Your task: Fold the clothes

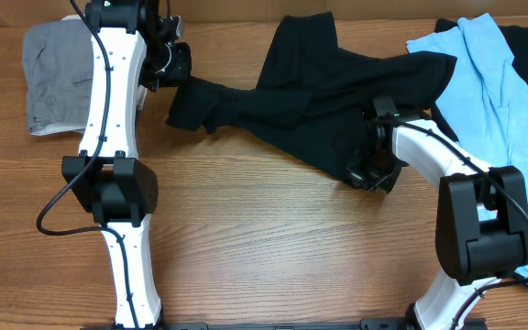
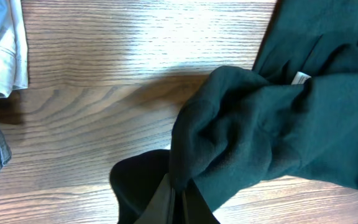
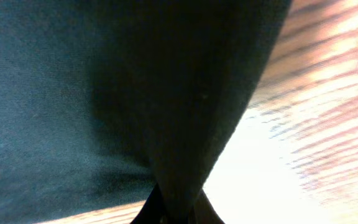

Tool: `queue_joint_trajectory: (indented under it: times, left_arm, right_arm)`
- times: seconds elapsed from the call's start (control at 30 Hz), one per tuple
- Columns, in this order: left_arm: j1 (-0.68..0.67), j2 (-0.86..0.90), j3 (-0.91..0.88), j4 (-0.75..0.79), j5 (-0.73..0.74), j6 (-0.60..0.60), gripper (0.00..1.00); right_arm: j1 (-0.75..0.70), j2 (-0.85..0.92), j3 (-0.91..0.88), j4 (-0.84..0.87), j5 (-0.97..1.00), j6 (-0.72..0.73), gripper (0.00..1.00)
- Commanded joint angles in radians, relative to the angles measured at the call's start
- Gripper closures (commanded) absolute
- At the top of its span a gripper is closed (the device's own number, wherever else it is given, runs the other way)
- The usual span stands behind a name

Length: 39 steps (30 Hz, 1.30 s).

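left gripper (image 2: 176, 198) nipped tight on bunched black T-shirt (image 1: 312, 96) | right gripper (image 3: 174, 208) nipped tight on same matte cloth | wood-grain table (image 1: 273, 238)

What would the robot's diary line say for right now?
left gripper: shut on black T-shirt | right gripper: shut on black T-shirt | black T-shirt: bunched, unfolded

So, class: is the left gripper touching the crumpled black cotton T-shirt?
Touching. The left wrist view shows the left gripper shut on a bunched fold of the black cotton T-shirt, the cloth pinched right at its tip.
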Motion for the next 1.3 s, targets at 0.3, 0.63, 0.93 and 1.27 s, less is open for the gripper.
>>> queue_joint_trajectory:
  times: [0.3,0.63,0.93,1.27]
  left_arm:
    - [0.008,-0.024,0.014,-0.022,-0.058,0.027,0.96]
    - [-0.008,-0.024,0.014,-0.022,-0.058,0.027,0.96]
    - [-0.008,-0.024,0.014,-0.026,-0.058,0.028,0.96]
    - [-0.008,-0.024,0.014,-0.030,-0.058,0.031,0.96]
  right_arm:
    - [-0.137,-0.054,0.282,-0.502,0.082,-0.326,0.54]
    - [-0.067,-0.047,0.275,-0.386,-0.061,-0.335,0.25]
    - [-0.042,-0.050,-0.018,-0.247,-0.073,-0.194,0.32]
    - [0.036,-0.050,-0.184,0.016,-0.123,-0.120,0.40]
